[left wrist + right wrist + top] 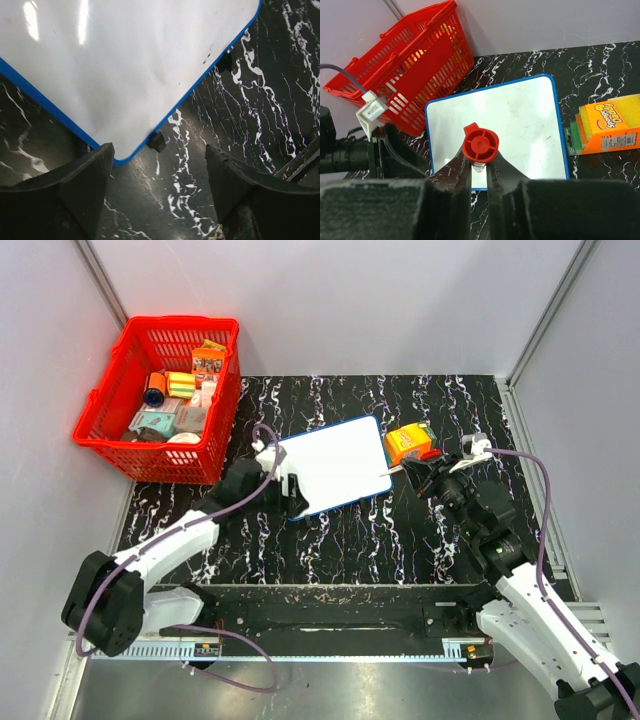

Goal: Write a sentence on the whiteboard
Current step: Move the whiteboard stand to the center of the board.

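- Whiteboard (pixel 335 465), white with a thin blue frame and rounded corners, lay flat on the black marbled table (pixel 400 540), turned askew near the middle of the top view.
- Writing on it could not be made out; only a few small dark flecks (pixel 207 57) showed near one edge in the left wrist view.
- Left gripper (pixel 290 490) sat at about 8 o'clock from the board, at its near left corner.
- Its jaws stood wide apart and held nothing; in its own wrist view the board's rounded corner lay just ahead of the gap, close against one of the fingers (pixel 75 190).
- Right gripper (pixel 415 472) sat at about 3 o'clock from the board, just off its right edge.
- Its jaws were clamped on a marker (pixel 480 144), whose round red end faced the wrist camera.
- Orange sponge pack (pixel 411 442) lay at about 2 o'clock from the board, just beside the right gripper.
- Red plastic basket (pixel 178 322), filled with small packaged goods, stood at about 10 o'clock, at the table's far left corner.
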Available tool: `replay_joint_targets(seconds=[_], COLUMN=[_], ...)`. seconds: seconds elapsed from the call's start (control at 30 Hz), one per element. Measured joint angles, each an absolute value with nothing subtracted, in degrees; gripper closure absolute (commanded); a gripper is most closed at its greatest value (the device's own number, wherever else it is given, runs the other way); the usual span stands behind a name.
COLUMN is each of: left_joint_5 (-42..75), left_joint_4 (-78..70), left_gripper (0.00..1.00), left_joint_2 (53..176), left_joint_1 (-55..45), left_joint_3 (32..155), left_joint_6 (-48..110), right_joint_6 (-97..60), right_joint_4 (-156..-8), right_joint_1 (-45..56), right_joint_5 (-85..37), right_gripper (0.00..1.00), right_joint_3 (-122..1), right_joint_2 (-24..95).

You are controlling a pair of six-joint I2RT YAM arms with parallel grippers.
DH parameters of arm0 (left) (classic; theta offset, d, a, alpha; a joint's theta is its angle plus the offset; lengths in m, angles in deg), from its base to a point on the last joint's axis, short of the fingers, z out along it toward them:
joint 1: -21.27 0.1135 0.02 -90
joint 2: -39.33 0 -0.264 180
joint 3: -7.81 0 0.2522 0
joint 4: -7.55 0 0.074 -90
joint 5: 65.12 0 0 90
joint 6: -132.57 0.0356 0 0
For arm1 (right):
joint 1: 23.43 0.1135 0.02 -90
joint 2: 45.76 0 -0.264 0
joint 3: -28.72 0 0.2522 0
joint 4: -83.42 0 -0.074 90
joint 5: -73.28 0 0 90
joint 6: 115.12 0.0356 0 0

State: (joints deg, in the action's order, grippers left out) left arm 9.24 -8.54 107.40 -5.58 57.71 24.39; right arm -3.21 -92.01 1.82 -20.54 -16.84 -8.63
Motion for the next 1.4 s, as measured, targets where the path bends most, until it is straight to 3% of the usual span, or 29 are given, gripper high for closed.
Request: replay_joint_targets(seconds=[0.33,0.5,0.8,1.17,1.4], left_joint_5=[31.7,35.0,38.0,42.3,44.0], left_joint_4=[-13.5,-12.0,-8.8,-2.2,0.5], left_gripper=[0.25,0.29,0.45,0.48,0.64], left_joint_2=[107.9,112.9,119.7,125.0,127.7], left_joint_1=[-20.1,-23.2,-25.9,-28.5,-28.7], left_joint_3=[55.0,55.0,55.0,56.4,57.5], left_joint_6=[9.1,6.2,3.1,1.6,1.5], right_joint_6=[-3.2,-3.2,-3.2,-2.9,-1.9], right_joint_4=[-92.0,-92.0,-91.9,-93.7,-94.5], right_joint_1=[1.8,1.8,1.8,1.8,1.8], right_joint_5=[-20.8,-20.8,-20.8,-20.9,-21.3], right_gripper=[1.0,1.0,1.0,1.0,1.0], right_joint_3=[-16.8,-16.8,-16.8,-16.2,-15.6], right_joint_2=[-9.4,-10.0,-10.9,-8.5,-5.6])
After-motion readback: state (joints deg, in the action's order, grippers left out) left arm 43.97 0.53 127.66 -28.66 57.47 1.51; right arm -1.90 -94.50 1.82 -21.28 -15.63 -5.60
